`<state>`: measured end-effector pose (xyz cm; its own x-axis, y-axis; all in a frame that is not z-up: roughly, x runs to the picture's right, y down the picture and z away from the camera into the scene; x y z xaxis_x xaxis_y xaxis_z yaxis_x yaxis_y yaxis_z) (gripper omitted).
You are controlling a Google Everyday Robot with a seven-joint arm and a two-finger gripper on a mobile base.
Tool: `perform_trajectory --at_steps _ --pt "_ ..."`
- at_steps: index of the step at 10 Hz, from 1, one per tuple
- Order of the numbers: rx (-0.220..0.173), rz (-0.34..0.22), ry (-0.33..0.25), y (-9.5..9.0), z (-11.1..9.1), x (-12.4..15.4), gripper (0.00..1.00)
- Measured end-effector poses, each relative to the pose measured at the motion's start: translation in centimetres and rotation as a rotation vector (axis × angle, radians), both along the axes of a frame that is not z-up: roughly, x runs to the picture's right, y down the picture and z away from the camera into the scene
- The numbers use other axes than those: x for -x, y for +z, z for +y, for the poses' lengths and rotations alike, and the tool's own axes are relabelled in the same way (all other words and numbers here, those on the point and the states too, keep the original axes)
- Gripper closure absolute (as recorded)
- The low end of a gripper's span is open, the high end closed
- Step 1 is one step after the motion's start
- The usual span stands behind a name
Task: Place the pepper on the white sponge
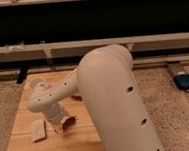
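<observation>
The white sponge [38, 129] lies flat near the left front of the wooden table [22, 149]. Just to its right, a patch of dark red, the pepper [69, 123], shows on the table at the tip of my gripper [64, 126]. The gripper reaches down to the table there and stands open over the pepper, which still looks to be resting on the wood. My large white arm [110, 98] covers the table's middle and right side.
A long beige rail [150, 40] runs behind the table in front of a dark wall. A blue object [187, 81] lies on the speckled floor at the right. The table's left and front edges are near the sponge.
</observation>
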<state>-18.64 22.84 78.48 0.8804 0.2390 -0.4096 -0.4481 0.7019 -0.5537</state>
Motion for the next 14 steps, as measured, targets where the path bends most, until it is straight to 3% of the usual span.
perform_trajectory --at_steps 5,9,10,14 --pt "-0.028 0.028 0.009 1.0 -0.4 0.0 0.35" --pt "-0.034 0.031 -0.021 1.4 0.4 0.7 0.35" --pt "-0.033 0.033 -0.028 1.5 0.5 0.8 0.4" --pt "-0.032 0.048 -0.027 0.8 -0.5 0.8 0.82"
